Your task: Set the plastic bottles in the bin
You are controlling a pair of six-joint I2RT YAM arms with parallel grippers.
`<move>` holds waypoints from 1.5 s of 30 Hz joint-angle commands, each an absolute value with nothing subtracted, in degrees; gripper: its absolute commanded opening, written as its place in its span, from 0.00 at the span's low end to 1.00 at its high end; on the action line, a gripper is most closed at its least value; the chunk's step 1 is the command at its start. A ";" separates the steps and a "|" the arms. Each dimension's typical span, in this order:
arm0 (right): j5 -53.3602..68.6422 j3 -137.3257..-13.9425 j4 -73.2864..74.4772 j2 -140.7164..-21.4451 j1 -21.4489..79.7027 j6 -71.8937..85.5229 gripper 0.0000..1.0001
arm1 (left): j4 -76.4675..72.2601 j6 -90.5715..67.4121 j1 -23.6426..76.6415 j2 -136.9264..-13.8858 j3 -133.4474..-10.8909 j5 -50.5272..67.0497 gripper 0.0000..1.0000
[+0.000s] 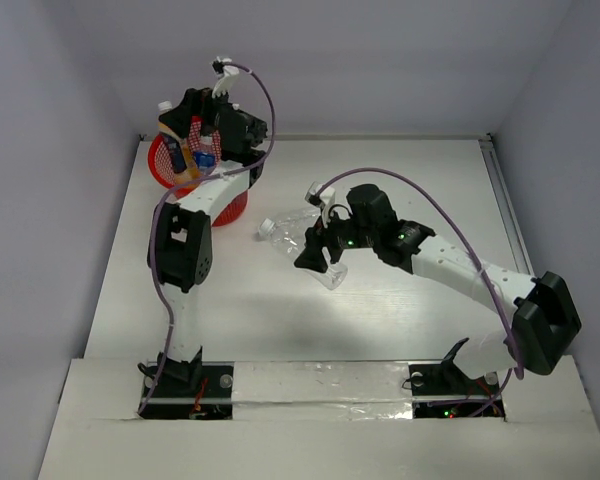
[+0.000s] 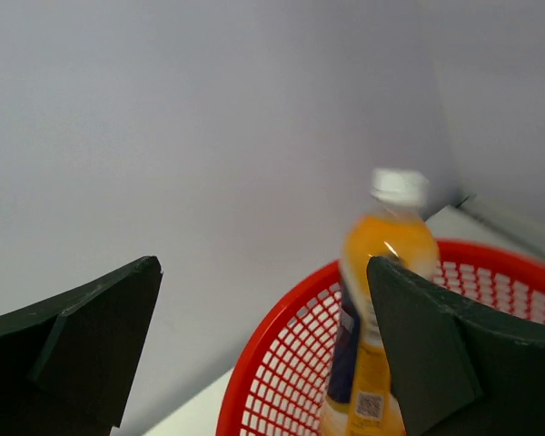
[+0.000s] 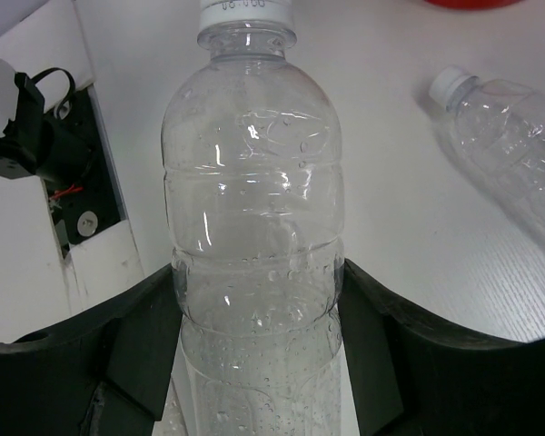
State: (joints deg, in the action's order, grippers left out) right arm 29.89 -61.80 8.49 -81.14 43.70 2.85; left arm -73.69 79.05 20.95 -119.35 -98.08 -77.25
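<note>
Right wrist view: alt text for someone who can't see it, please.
A clear plastic bottle with a white cap is clamped in the right gripper. A second clear bottle lies on the white table to its right, and a sliver of the red bin shows at top.

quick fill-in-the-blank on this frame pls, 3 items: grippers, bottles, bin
1. The ___ gripper is shut on a clear bottle.
2. The left gripper, over the bin, has its jaws ___.
3. The bottle inside the bin's rim is coloured ___.

Missing words: right; open; orange.
</note>
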 commanded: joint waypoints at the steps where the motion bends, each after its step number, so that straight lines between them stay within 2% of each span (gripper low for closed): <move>1: 31.99 -61.61 4.48 -78.93 44.30 3.16 0.64 | -75.02 61.77 23.20 -108.22 -103.79 -77.17 0.99; 2: 32.17 -61.87 4.31 -78.93 44.30 3.25 0.64 | -64.53 53.69 23.20 -105.93 -105.63 -76.21 0.99; 3: 32.34 -62.14 4.22 -79.01 44.30 3.25 0.64 | -58.60 53.61 23.90 -105.91 -106.95 -76.20 0.99; 4: 32.52 -62.31 4.13 -79.10 44.30 3.43 0.64 | -52.88 44.48 24.52 -103.82 -108.44 -74.98 0.99; 5: 32.95 -62.40 3.87 -79.19 44.30 3.60 0.64 | -39.25 38.99 24.52 -102.75 -109.85 -73.75 0.99; 7: 34.01 -62.84 2.99 -79.54 44.30 4.13 0.64 | -21.80 25.65 24.52 -99.95 -116.87 -67.64 0.99; 8: 34.19 -62.93 2.55 -79.72 44.30 4.39 0.64 | -7.53 13.05 24.52 -99.24 -118.90 -64.46 0.99; 11: 33.49 -64.51 1.15 -80.68 44.30 6.06 0.61 | 6.80 -1.26 24.52 -95.20 -122.43 -54.95 0.99; 14: 32.08 -67.67 -1.92 -82.26 44.30 8.87 0.61 | 13.16 -9.03 24.52 -89.31 -117.97 -45.82 0.97; 20: 28.57 -77.05 -14.57 -88.75 44.30 18.53 0.61 | 13.54 -21.43 23.99 -72.27 -95.48 -30.25 0.83; 21: 26.39 -78.99 -16.68 -90.07 44.30 20.98 0.61 | 13.01 -22.40 23.99 -69.72 -88.92 -28.58 0.77; 23: 25.06 -84.25 -19.06 -92.89 44.30 23.80 0.61 | 11.78 -24.16 23.99 -62.08 -82.56 -24.45 0.72; 24: 23.31 -85.85 -22.38 -95.77 44.30 27.47 0.61 | 11.34 -24.69 23.99 -59.27 -76.35 -23.65 0.64; 27: 21.72 -93.82 -27.66 -102.97 44.30 33.98 0.62 | 10.72 -26.72 23.47 -48.89 -66.58 -20.40 0.51; 31: 17.33 -104.57 -34.44 -113.86 44.30 44.71 0.62 | 12.21 -26.90 23.47 -38.26 -61.18 -20.04 0.49; 36: 9.25 -122.14 -33.85 -128.30 45.44 53.07 0.62 | 14.06 -24.79 23.47 -35.16 -61.26 -20.04 0.50; 41: 0.63 -140.92 -28.57 -141.38 47.20 55.37 0.63 | 11.96 -24.00 23.47 -34.19 -59.42 -18.37 0.51; 45: -10.51 -150.11 -26.89 -147.64 49.48 54.24 0.66 | 10.55 -23.82 22.94 -34.10 -57.40 -17.84 0.51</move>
State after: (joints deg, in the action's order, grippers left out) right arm 0.49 -142.21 -25.08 -146.56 47.05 53.41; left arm 14.11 -24.62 23.66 -33.63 -58.72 -19.42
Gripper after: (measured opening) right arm 0.689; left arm 0.510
